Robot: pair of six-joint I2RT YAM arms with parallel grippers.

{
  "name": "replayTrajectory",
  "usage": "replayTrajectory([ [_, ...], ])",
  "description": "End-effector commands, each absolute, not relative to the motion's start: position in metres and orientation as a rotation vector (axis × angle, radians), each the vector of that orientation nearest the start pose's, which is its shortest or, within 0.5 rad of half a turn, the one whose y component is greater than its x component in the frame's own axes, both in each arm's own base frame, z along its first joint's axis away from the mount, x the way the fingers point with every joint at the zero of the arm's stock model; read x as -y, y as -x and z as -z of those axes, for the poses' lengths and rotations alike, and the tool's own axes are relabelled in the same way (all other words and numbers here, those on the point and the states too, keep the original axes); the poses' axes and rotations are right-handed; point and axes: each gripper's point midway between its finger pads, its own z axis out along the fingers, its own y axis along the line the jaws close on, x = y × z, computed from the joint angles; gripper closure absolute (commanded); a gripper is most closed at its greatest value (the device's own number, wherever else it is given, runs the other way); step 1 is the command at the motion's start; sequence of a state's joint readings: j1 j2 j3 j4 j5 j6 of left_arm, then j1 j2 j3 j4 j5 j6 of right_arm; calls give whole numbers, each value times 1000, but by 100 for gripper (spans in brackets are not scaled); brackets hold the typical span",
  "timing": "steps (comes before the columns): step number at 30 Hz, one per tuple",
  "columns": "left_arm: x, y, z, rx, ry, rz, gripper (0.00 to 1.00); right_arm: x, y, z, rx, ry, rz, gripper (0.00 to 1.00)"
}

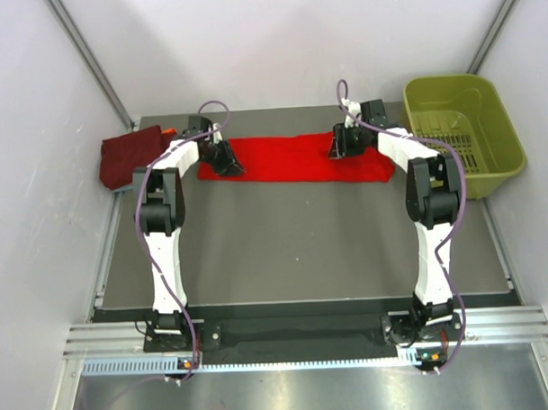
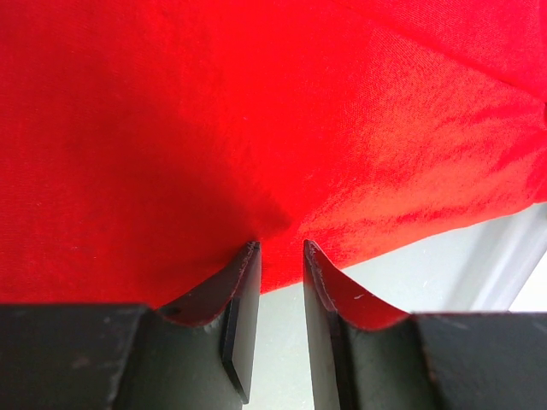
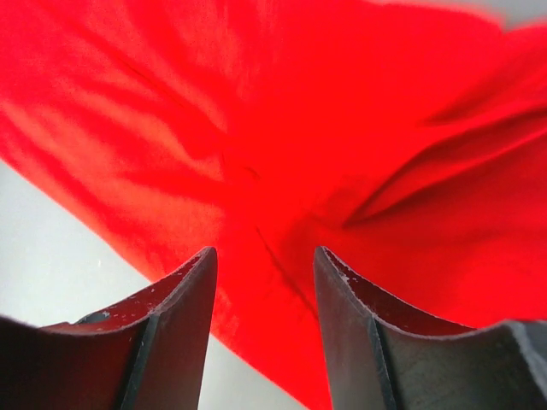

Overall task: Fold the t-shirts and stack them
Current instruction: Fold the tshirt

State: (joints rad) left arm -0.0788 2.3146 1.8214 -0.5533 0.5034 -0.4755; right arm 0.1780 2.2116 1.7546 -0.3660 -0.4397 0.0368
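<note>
**Red cloth lying under two part-open claws, folding only half done**

The red t-shirt (image 1: 295,157) lay as a long narrow band across the far part of the counter (image 1: 294,249), so one lengthwise fold looked finished. The left claw (image 1: 226,162) was part open over its left end. The right claw (image 1: 341,149) was part open over cloth nearer the right end. At the far left sat a folded maroon t-shirt (image 1: 128,156) with a sliver of orange (image 1: 168,132) peeking out behind it, which I took to be the stack. Left to do, by my reading: fold the band crosswise and carry it over there. The olive-green basket (image 1: 500,175) stood apart at the right. Both wrist views were flooded with red, so which hem or seam lay under each claw could not be made out.
</note>
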Motion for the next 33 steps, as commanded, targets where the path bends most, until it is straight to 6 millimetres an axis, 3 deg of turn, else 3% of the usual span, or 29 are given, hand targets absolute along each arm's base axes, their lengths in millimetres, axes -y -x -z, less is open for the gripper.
replayTrajectory([
  [1,138,-505,-48,-2638,329,809,67,-178,-525,-88,-2324,355,-682,51],
  [8,137,-506,-47,-2638,331,803,67,-178,-551,-74,-2313,337,-644,50],
  [18,130,-497,-45,-2659,318,747,67,-181,-600,-95,-2181,308,-600,48],
  [21,129,-497,-49,-2650,310,732,67,-188,-616,-119,-2098,329,-597,48],
  [22,128,-496,-48,-2655,314,726,67,-190,-624,-140,-2041,342,-588,47],
  [25,129,-494,-47,-2658,311,731,67,-198,-632,-177,-1950,369,-576,47],
  [29,131,-496,-50,-2648,311,740,67,-200,-624,-231,-1861,394,-577,47],
  [30,131,-497,-52,-2642,310,745,67,-201,-620,-236,-1860,396,-584,47],
  [31,132,-498,-52,-2640,306,746,67,-199,-613,-228,-1895,391,-592,47],
  [32,133,-497,-52,-2642,307,747,67,-198,-606,-235,-1896,388,-596,47],
  [33,133,-498,-54,-2638,307,750,67,-198,-600,-229,-1921,380,-613,47],
])
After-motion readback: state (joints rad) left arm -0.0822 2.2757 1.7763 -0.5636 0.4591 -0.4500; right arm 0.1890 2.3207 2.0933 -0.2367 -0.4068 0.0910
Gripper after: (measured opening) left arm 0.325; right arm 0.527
